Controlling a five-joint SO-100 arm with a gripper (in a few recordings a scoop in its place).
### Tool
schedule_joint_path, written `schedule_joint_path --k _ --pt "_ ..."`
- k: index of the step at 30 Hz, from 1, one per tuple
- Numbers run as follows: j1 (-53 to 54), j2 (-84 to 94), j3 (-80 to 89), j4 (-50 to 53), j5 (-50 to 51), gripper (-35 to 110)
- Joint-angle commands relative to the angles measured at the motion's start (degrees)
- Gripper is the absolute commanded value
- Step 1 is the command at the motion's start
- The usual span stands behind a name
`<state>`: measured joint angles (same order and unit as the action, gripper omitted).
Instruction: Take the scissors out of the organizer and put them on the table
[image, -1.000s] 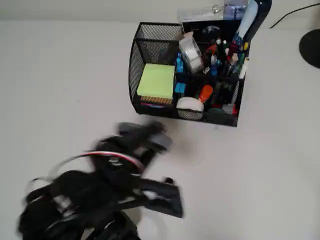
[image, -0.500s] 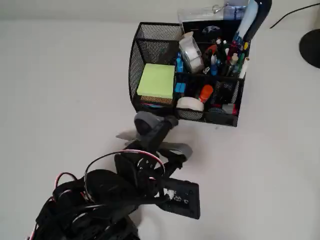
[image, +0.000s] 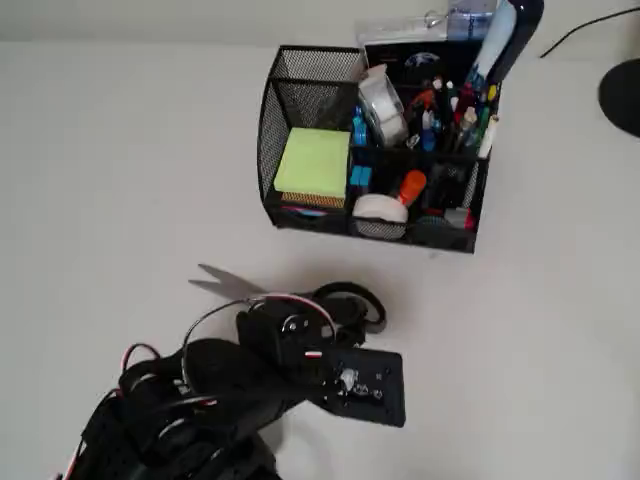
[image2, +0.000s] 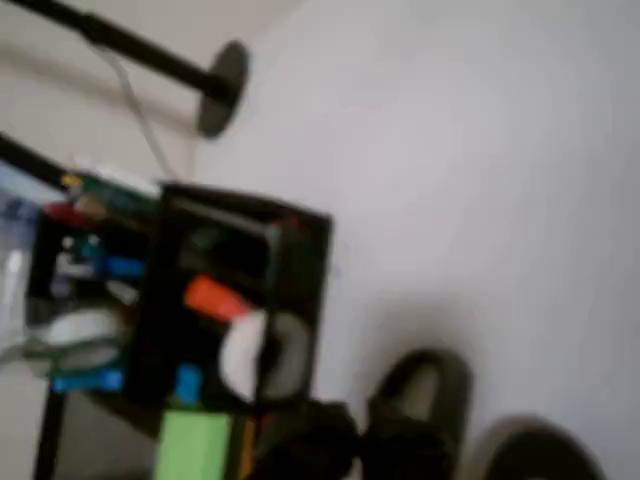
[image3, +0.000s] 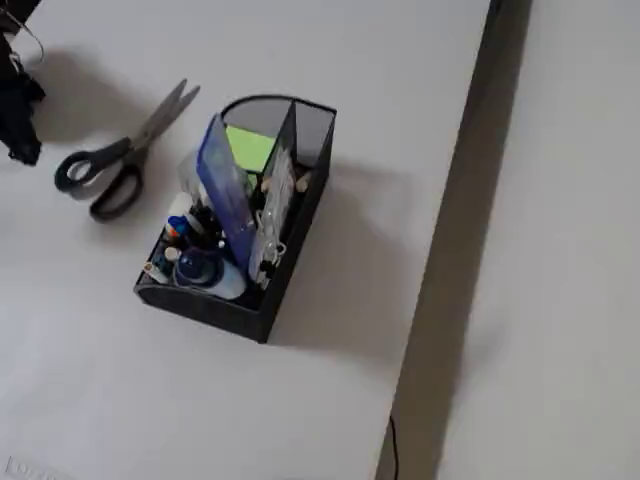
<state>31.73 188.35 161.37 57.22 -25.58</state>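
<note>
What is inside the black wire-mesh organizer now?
The black wire-mesh organizer holds a green sticky-note pad, a roll of clear tape, many pens and markers and a blue-and-white flat item. Lower contents are covered. The black-handled scissors lie outside, on the off-white table.

Overhead view: the black arm (image: 200, 400) occupies the lower left of the frame, folded low, with red and white wires looping over its wrist. The end effector lies hidden beneath the wrist; its jaw state cannot be determined.
</note>
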Motion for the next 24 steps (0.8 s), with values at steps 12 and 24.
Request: schedule_joint_path --k 12,24 --pt "-8.53 0.00 0.44 12.57 5.63 0" --pt "-32.34 0.18 8.17 18.11 18.11 0"
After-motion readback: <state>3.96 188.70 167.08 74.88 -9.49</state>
